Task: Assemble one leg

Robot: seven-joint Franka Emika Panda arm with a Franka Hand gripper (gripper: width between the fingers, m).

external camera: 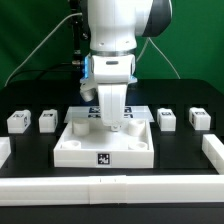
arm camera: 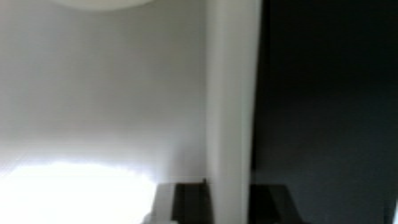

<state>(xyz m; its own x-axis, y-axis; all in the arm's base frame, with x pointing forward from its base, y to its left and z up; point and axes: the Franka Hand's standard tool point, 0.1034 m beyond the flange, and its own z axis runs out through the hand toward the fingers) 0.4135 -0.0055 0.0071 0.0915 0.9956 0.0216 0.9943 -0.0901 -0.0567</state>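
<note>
Four legs stand on the black table, each a small white block with a marker tag. Two are at the exterior view's left (external camera: 17, 122) (external camera: 47, 121) and two at its right (external camera: 167, 119) (external camera: 198, 118). My gripper (external camera: 115, 122) is down on the large white square tray-like piece (external camera: 80, 150), near its far side. In the wrist view a white upright wall of that piece (arm camera: 231, 110) runs between my dark fingertips (arm camera: 185, 206), which press against it on both sides. The gripper (arm camera: 228, 208) holds no leg.
Long white bars lie along the front (external camera: 110, 190), the left (external camera: 4, 150) and the right (external camera: 214, 150) of the table. A flat board with marker tags (external camera: 90, 110) shows just behind the tray-like piece, partly hidden by the arm. A green backdrop stands behind.
</note>
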